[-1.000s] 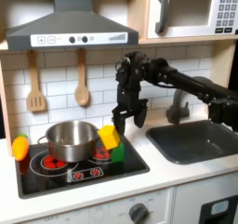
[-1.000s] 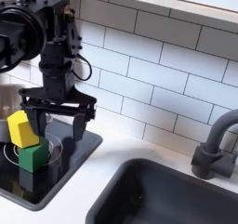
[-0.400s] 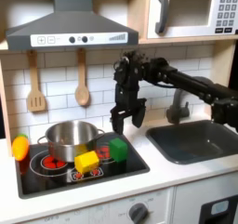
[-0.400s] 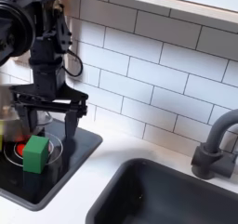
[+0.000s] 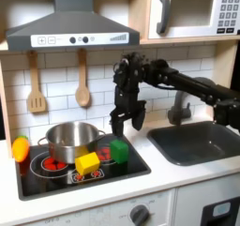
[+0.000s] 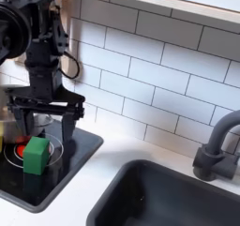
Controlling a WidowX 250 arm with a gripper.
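My gripper hangs open above the right rear of the toy stove, with nothing between its fingers. Just below it a green block stands on the right burner. A yellow block lies tilted on the stove in front of the silver pot. In the second exterior view the open gripper straddles the space above the green block without touching it.
A sink with a grey faucet lies to the first exterior view's right. A spatula and a wooden spoon hang on the tiled wall. An orange-yellow toy sits at the stove's left edge.
The yellow block left the green block and dropped onto the stove in front of the pot. The gripper stayed open and shifted slightly; since 0.4 s ago almost nothing moved.
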